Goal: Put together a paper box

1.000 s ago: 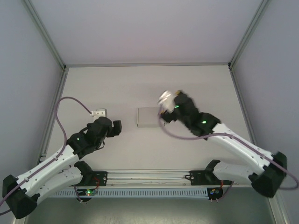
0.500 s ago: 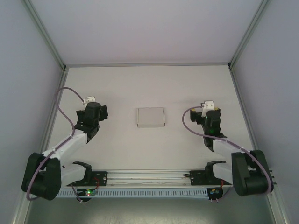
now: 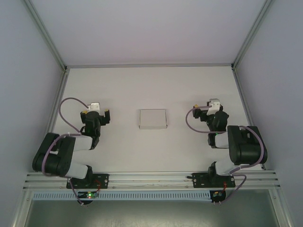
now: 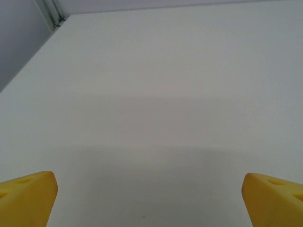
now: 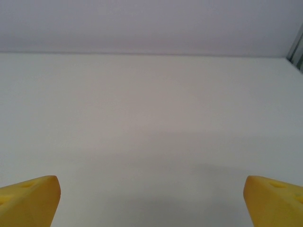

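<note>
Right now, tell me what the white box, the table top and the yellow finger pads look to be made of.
The paper box: thin white card, matte, judging by its flat face and crisp edges.
The table top: smooth off-white board, perhaps laminate, with a dull, even surface and no grain.
The yellow fingers: probably moulded or printed plastic. They look opaque and matte, with small dimples.

The 2 arms were built from bulky black joint housings and white link shells. The left arm (image 3: 54, 158) carried a thin mauve cable (image 3: 71, 99) to its wrist, and the right arm (image 3: 244, 146) a matching cable (image 3: 187, 120). A small white block (image 3: 94, 106) topped each wrist. The left gripper (image 4: 150, 201) and right gripper (image 5: 151, 203) had bright yellow wedge fingertips (image 4: 26, 198) with shallow round dimples.
</note>
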`<state>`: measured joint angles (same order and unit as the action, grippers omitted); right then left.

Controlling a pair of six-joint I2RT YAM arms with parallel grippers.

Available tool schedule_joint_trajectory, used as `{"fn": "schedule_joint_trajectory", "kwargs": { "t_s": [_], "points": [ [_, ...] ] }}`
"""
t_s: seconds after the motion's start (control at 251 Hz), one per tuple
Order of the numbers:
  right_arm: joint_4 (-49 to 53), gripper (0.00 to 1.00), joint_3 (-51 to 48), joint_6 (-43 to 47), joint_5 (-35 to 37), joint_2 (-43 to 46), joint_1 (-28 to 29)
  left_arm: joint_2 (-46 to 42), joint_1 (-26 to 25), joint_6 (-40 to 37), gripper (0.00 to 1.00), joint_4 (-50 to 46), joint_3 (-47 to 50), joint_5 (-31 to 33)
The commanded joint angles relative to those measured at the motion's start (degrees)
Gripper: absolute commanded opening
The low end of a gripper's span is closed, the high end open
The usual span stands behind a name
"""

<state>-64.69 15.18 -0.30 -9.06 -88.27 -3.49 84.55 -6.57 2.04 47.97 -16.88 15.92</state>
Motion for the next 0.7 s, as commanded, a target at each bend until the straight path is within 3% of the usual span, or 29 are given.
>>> {"fn": "schedule_joint_trajectory", "kwargs": {
  "t_s": [0.0,0.04,0.072,0.108,0.172,0.239,0.311,0.694],
  "points": [
    [5.35,0.98,3.34,0.29,-0.2,1.7,1.18,7.07,2.26,-2.38,1.0,12.56,-2.88,-2.16],
    [2.86,0.99,2.86,0.23,0.81,0.79,1.72,3.15,5.43,1.89,1.0,-2.26,-6.41,-5.91],
    [1.52,0.98,2.5,-0.19,1.55,0.35,1.73,4.83,6.56,1.92,1.0,4.62,-4.52,-8.6],
    [2.19,0.98,2.74,-0.45,3.07,0.57,1.75,6.49,6.52,1.78,1.0,10.92,-3.0,-7.21],
    [4.37,0.98,3.12,-0.61,4.85,1.38,1.95,3.78,6.39,2.64,1.0,1.4,-5.17,-6.47],
    [4.39,0.98,3.26,-0.41,5.64,1.23,2.34,5.91,6.0,1.5,1.0,8.0,-4.0,-5.93],
    [4.65,0.99,3.33,-0.12,5.91,1.34,2.52,4.24,5.96,2.03,1.0,2.74,-4.96,-6.16],
    [5.09,0.99,3.53,0.15,7.57,1.32,3.28,4.92,5.95,1.76,1.0,4.77,-4.65,-6.25]
  ]
}}
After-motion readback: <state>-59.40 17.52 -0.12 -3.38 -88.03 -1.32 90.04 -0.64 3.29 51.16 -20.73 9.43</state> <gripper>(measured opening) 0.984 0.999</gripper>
